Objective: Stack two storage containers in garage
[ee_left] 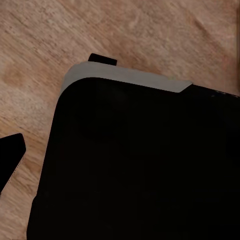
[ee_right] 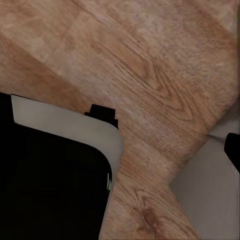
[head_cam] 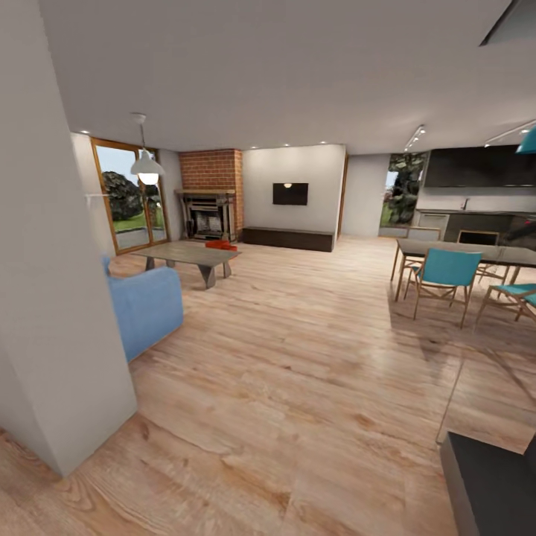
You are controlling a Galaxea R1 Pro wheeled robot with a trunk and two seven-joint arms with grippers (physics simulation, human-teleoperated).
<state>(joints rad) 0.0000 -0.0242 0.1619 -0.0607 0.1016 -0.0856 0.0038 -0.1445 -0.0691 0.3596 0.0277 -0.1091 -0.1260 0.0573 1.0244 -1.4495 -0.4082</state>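
Storage containers (head_cam: 220, 244) appeared as a small orange-red shape low on the far side of the living room, seemingly on the light wood-plank floor (head_cam: 298, 357) just beyond the low grey coffee table (head_cam: 192, 255) and in front of the brick fireplace (head_cam: 211, 201); at that distance it was unclear whether one bin or both were showing. Left of the fireplace stood wood-framed glass doors (head_cam: 130, 195), with a white pendant lamp (head_cam: 147, 165) hanging near them. A blue sofa (head_cam: 145, 307) sat closer, partly hidden behind a white wall corner (head_cam: 52, 260). A dark screen (head_cam: 290, 193) hung on the far wall above a long dark bench (head_cam: 287, 238). To the right, teal chairs (head_cam: 445, 274) surrounded a dining table (head_cam: 476, 251). Both wrist views looked down at plank flooring past the robot's dark base (ee_left: 135, 165); whether either gripper was released or clenched could not be told.
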